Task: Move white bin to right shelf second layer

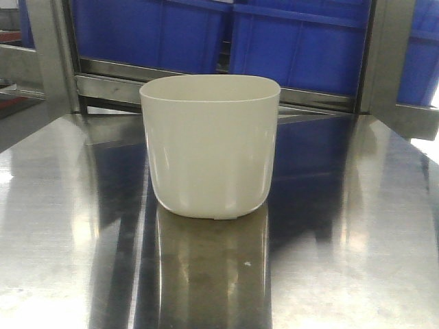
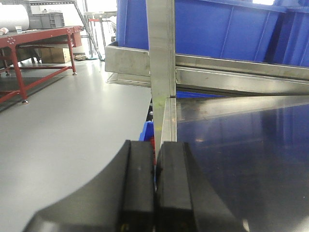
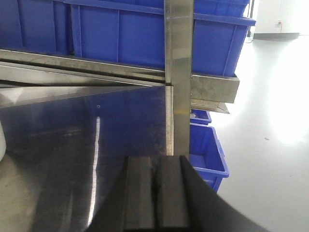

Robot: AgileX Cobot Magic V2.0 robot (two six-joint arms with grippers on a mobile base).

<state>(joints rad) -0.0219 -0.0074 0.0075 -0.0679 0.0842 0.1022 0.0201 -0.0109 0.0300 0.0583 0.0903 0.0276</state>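
The white bin [image 1: 210, 145] stands upright and empty on a flat steel shelf [image 1: 343, 274], in the middle of the front view. A sliver of it shows at the left edge of the right wrist view [image 3: 2, 140]. My left gripper [image 2: 155, 159] is shut and empty, over the shelf's left edge. My right gripper [image 3: 158, 166] is shut and empty, over the shelf's right edge by a steel post [image 3: 179, 72]. Neither gripper shows in the front view or touches the bin. The roller-rail shelf level is out of view.
Large blue crates [image 1: 302, 41] sit on a steel rack level just behind the bin. Steel uprights [image 2: 161, 53] stand at both shelf corners. More blue crates [image 3: 205, 150] sit low at the right. A red-framed table [image 2: 34, 43] stands across the grey floor at the left.
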